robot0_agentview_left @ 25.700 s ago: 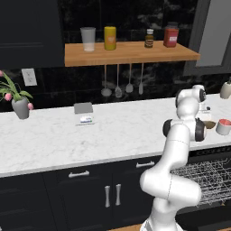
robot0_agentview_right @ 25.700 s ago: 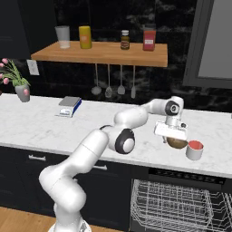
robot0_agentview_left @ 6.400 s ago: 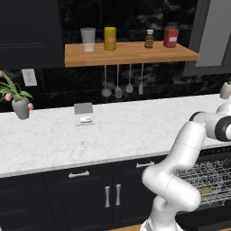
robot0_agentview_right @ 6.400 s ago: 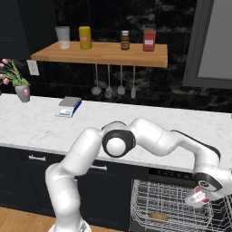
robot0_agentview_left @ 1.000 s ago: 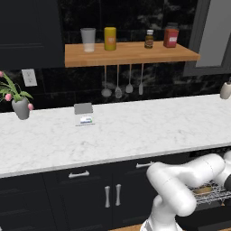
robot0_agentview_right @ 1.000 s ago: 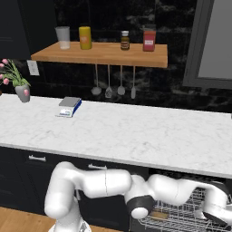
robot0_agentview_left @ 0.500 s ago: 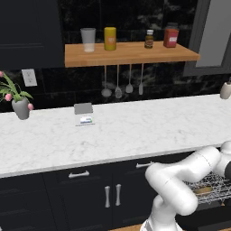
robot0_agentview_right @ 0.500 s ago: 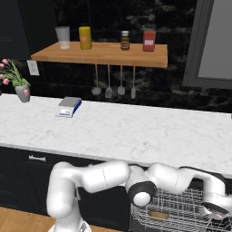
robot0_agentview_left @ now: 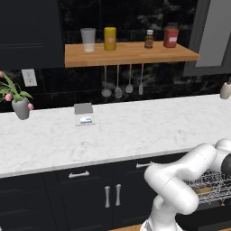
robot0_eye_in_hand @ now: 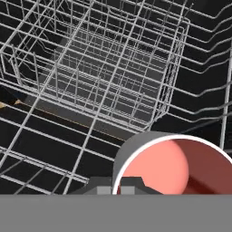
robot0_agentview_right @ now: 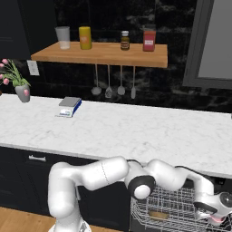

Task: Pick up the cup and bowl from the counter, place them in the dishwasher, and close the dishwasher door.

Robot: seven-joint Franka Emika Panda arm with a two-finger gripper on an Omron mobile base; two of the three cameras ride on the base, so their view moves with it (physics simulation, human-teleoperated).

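Hanging low over the rack (robot0_eye_in_hand: 122,86), the claw (robot0_agentview_right: 216,216) is clenched on the cup (robot0_eye_in_hand: 174,165), whose open mouth faces the hand camera. The rack's wire cells lie directly beyond the cup, so the release probably needs only a short descent.

Home kitchen, rendered: long white marble surface (robot0_agentview_left: 135,131) over dark navy cabinets (robot0_agentview_left: 81,198) w/ silver handles, black marbled backsplash behind. Wooden wall shelf (robot0_agentview_left: 131,53) carries a glass, jars & bottles, w/ utensils (robot0_agentview_left: 118,81) hanging on hooks below it. Also a potted pink flower (robot0_agentview_left: 18,101) at the left end by a wall outlet (robot0_agentview_left: 29,77), & a built-in dishwasher w/ its silver wire rack (robot0_agentview_right: 172,210) pulled out.
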